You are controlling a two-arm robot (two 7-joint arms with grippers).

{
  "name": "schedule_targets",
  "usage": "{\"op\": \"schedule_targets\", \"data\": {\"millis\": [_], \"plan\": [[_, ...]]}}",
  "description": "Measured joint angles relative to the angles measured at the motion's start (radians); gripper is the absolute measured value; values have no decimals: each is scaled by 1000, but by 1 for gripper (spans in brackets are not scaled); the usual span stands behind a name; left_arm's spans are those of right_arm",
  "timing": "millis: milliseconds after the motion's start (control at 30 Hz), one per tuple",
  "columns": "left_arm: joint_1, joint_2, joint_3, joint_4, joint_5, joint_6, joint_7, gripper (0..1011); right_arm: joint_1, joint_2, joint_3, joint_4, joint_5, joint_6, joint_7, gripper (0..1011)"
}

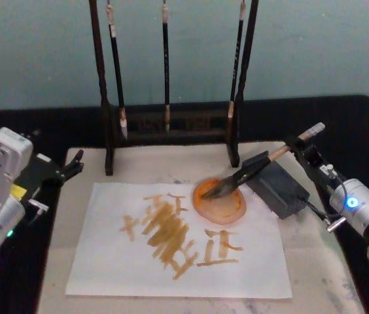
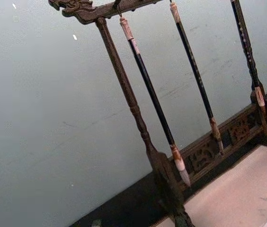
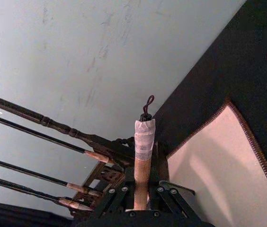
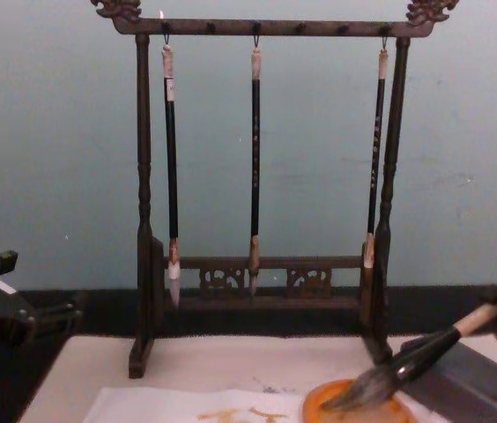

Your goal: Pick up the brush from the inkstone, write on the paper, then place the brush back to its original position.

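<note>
Head view: I find the right gripper [image 1: 300,145] clamped tight on the upper handle of the brush [image 1: 256,167]. The brush slants down past the inkstone [image 1: 282,190], its tip in the orange dish [image 1: 227,210] at the far edge of the paper [image 1: 171,268]. The left gripper [image 1: 72,165] sits parked at the left edge of the mat [image 1: 315,261]; it is open and empty. Left wrist view: the brush rack [image 2: 124,85]. Right wrist view: the jaws pinch the tan handle. Chest view: the bristles touch the dish.
</note>
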Motion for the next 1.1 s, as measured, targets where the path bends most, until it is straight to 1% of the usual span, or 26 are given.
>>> {"op": "schedule_targets", "data": {"millis": [267,833,867,933,967,1000,1033,1067,1100], "plan": [[0,0,0,0,0,0,0,1010,2,9,-14,0,8,-11,-4,173],[0,0,0,0,0,0,0,1010,1,7,-10,0,7,-8,-3,174],[0,0,0,0,0,0,0,1010,1,7,-10,0,7,-8,-3,212],[0,0,0,0,0,0,0,1010,1,7,-10,0,7,-8,-3,248],[0,0,0,0,0,0,0,1010,1,6,-9,0,7,-8,-3,302],[0,0,0,0,0,0,0,1010,1,6,-9,0,7,-8,-3,302],[0,0,0,0,0,0,0,1010,1,6,-9,0,7,-8,-3,348],[0,0,0,0,0,0,0,1010,1,6,-9,0,7,-8,-3,359],[0,0,0,0,0,0,0,1010,1,6,-9,0,7,-8,-3,426]]}}
